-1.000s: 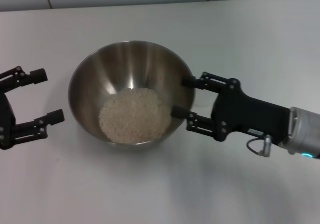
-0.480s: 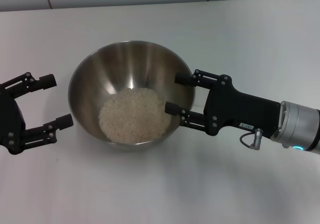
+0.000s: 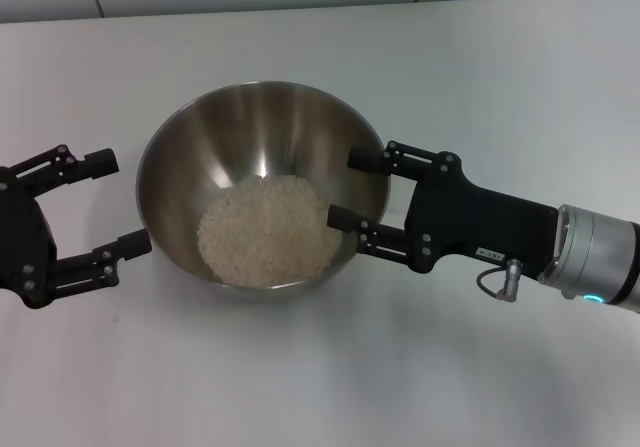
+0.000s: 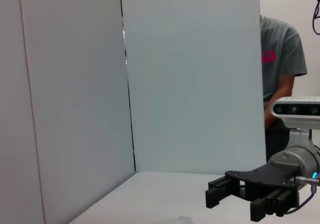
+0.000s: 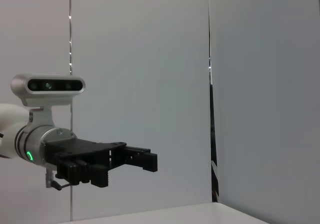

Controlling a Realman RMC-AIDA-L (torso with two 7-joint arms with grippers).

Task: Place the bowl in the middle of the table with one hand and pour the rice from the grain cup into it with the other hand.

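Steel bowl [image 3: 262, 182] sits mid-table [image 3: 480, 87] with rice [image 3: 268, 229] heaped in its bottom. Right gripper [image 3: 350, 188] reaches over the bowl's right rim, jaws spread wide and holding nothing. Left gripper [image 3: 122, 202] waits just beside the bowl's left wall, jaws wide too.

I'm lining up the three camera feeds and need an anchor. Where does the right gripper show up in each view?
Head view: the right gripper, open, reaches over the right rim of the bowl of rice.
Left wrist view: the right gripper is low, near the corner, above the table.
Right wrist view: not shown; the gripper there is the left gripper.
Shared landmark: the white table.
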